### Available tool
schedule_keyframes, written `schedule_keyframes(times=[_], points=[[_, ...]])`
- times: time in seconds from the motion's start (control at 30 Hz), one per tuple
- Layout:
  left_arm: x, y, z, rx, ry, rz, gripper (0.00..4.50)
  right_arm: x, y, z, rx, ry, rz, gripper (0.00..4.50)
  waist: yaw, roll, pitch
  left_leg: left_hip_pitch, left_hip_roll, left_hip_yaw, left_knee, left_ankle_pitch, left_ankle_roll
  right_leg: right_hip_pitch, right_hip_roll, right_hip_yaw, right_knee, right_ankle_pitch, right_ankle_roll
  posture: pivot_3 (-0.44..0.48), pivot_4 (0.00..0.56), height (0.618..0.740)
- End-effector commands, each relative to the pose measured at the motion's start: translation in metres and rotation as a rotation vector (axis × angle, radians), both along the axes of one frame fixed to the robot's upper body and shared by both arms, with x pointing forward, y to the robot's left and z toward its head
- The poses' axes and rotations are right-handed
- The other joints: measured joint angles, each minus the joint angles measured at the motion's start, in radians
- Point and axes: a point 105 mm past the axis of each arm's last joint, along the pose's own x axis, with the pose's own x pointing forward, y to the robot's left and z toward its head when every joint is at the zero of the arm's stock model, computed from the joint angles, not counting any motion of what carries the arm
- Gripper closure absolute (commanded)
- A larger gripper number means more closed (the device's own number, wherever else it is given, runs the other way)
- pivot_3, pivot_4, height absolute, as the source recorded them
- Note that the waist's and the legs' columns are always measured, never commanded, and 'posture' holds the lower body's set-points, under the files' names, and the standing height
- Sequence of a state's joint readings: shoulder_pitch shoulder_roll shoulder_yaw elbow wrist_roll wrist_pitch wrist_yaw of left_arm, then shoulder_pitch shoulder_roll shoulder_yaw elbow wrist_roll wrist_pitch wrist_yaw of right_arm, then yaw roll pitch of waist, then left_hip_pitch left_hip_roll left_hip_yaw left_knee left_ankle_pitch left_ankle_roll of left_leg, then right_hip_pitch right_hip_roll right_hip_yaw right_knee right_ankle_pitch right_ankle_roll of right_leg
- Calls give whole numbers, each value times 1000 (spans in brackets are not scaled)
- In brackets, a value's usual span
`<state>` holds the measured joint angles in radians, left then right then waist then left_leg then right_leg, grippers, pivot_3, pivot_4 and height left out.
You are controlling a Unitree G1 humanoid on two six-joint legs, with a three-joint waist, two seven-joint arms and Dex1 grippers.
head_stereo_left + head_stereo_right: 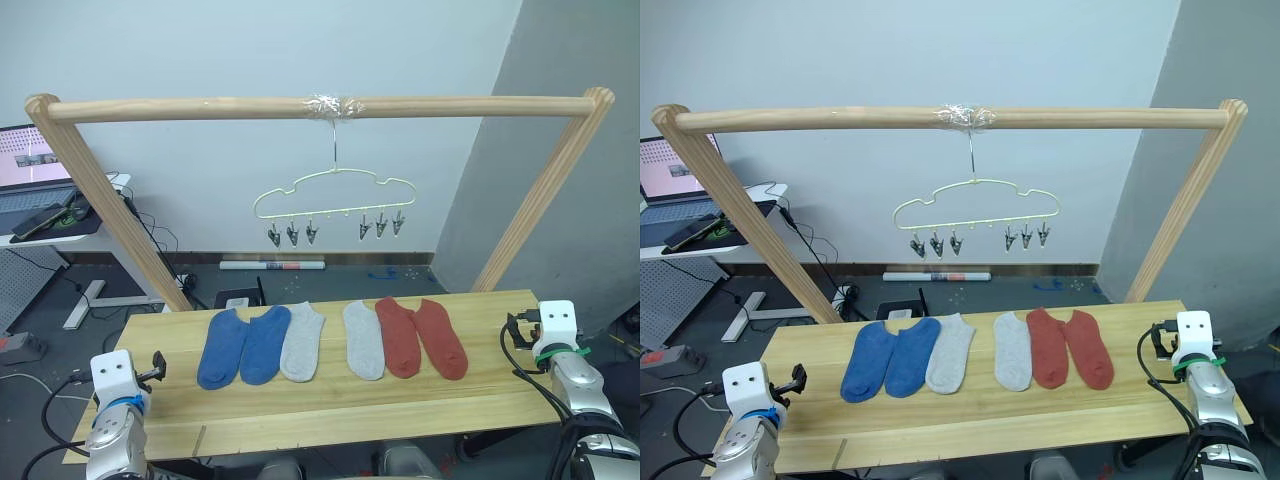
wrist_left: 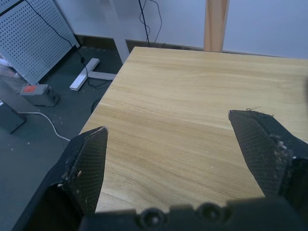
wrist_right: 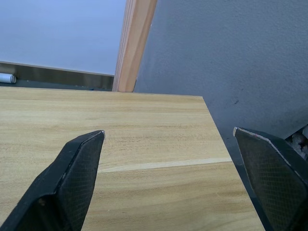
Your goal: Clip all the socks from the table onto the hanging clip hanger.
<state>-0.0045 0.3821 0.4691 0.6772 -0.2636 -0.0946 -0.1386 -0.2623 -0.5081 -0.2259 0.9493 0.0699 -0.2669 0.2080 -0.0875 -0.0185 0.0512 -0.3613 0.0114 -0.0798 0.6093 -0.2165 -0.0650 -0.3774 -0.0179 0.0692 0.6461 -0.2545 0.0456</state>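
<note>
Six socks [image 1: 332,343] lie flat in a row on the table [image 1: 330,410]: two blue, two grey, two rust-red. Above them hangs the clip hanger [image 1: 334,205], its clips bare. The wrist views show the left gripper [image 2: 168,130] and right gripper [image 3: 168,132] spread wide over bare wood.

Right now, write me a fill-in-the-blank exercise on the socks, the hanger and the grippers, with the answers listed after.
1. The number of socks lying on the table is ____.
2. The two socks at the robot's far right are coloured ____.
3. The clips on the clip hanger hold ____ socks.
4. The left gripper and right gripper both have fingers that are ____.

Missing words: six; rust-red; no; open
</note>
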Motion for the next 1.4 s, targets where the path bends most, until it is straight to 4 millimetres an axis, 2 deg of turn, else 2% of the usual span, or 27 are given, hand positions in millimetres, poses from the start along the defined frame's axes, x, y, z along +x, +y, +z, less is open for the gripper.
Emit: schedule_keyframes(times=[0.03, 0.23, 0.37, 0.53, 0.73, 0.83, 0.87, 0.93, 1.07, 1.2, 1.23, 1.4], points=[[5, 8, 18, 36, -53, 2, 43, 10, -7, 22, -27, -70, -7, 0, 0, 0, 0, 0, 0, 0, 0, 0, 0, 0, 0, 0, 0, 0, 0, -8, 0, 740], [7, 0, 25, 17, -87, -31, 43, 12, -5, 24, -25, -75, 3, 0, 1, 0, 0, 0, 0, 0, 0, 0, 0, 0, 0, 0, 0, 0, 0, -6, 0, 740], [12, -17, 37, 40, -122, -134, 43, 12, -3, 25, -18, -77, 4, 0, 1, 0, 0, 0, 0, 0, 0, 0, 0, 0, 0, 0, 0, 0, 0, -1, 0, 740], [13, -25, 54, 41, -183, -164, 43, 15, 8, 29, 1, -92, 49, 0, 2, 0, 0, 0, 0, 0, 0, 0, 0, 0, 0, 0, 0, 0, 0, 4, 0, 740], [22, -66, 89, 55, -272, -330, 43, 22, 32, 43, 51, -130, 152, 0, 4, 0, 0, -1, 0, 0, 0, 0, 0, -1, 0, 1, -1, 0, 0, 13, 0, 740], [34, -93, 114, 67, -329, -452, 43, 23, 55, 54, 86, -142, 251, 0, 7, 0, 0, -1, 0, 0, 0, 0, 0, -1, 0, 0, 0, 0, 0, 16, 12, 740], [37, -104, 122, 81, -344, -513, 216, 23, 62, 59, 97, -147, 283, 0, 8, 0, 1, -1, 0, 0, 0, 0, 0, -1, 0, 0, 0, 0, 0, 15, 14, 740], [42, -119, 134, 73, -376, -576, 597, 24, 76, 70, 115, -162, 350, 0, 9, 1, 4, -1, 0, 0, 0, 0, 0, -1, 0, 1, 0, 0, 0, 4, 34, 740], [61, -153, 153, 58, -416, -692, 1881, 26, 113, 101, 170, -197, 525, 0, 13, 2, 19, -2, 0, 0, 1, 0, 0, -2, 0, 1, 0, 0, 0, -9, 56, 740], [80, -173, 163, 32, -446, -750, 1881, 24, 152, 126, 215, -230, 705, 0, 13, 1, 25, -2, 0, 0, 0, 0, 0, -2, 0, 0, 0, 0, 0, -20, 62, 740], [82, -175, 163, 29, -446, -757, 1881, 23, 157, 129, 216, -233, 728, 0, 12, 0, 25, -3, 0, 0, 0, 0, 0, -3, 0, 0, 0, 0, 0, -24, 65, 740], [101, -190, 170, -16, -487, -771, 1881, 16, 209, 161, 220, -299, 953, 0, 8, -2, 43, -4, 0, 0, 0, -2, 1, -4, 0, 1, 0, -1, 1, -51, 89, 740]])
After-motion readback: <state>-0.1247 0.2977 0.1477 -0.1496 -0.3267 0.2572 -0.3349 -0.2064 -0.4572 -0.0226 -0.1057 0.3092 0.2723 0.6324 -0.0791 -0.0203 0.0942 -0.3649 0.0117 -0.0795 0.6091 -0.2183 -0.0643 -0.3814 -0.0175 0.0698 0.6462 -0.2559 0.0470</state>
